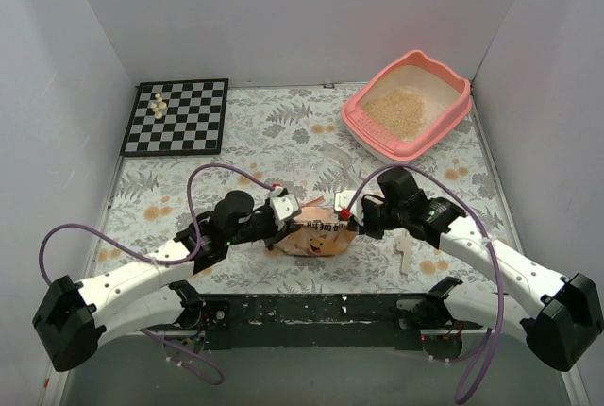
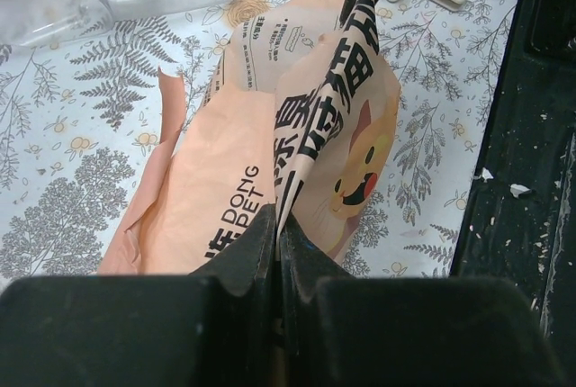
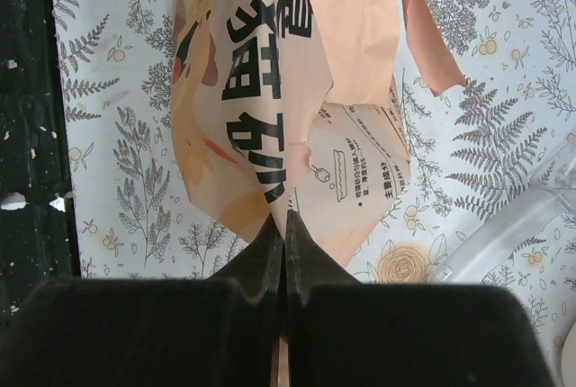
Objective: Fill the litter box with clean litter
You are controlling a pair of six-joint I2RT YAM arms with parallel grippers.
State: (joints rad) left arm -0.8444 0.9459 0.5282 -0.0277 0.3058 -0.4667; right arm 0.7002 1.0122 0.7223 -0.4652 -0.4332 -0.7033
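The pink litter box (image 1: 373, 139) stands at the far right with a pile of beige clean litter (image 1: 400, 109) inside. An orange-peach printed bag (image 1: 316, 236) hangs between both grippers near the table's front centre. My left gripper (image 1: 283, 211) is shut on the bag's left edge; the bag (image 2: 306, 126) fills the left wrist view. My right gripper (image 1: 351, 212) is shut on the bag's right edge; the bag (image 3: 261, 81) also shows in the right wrist view. The bag looks flat and crumpled.
A chessboard (image 1: 177, 116) with a few pale pieces lies at the far left. A clear plastic scoop (image 2: 81, 4) lies beyond the bag. A beige flat piece (image 1: 405, 253) lies by the right arm. The black base rail (image 1: 311, 310) runs along the front edge.
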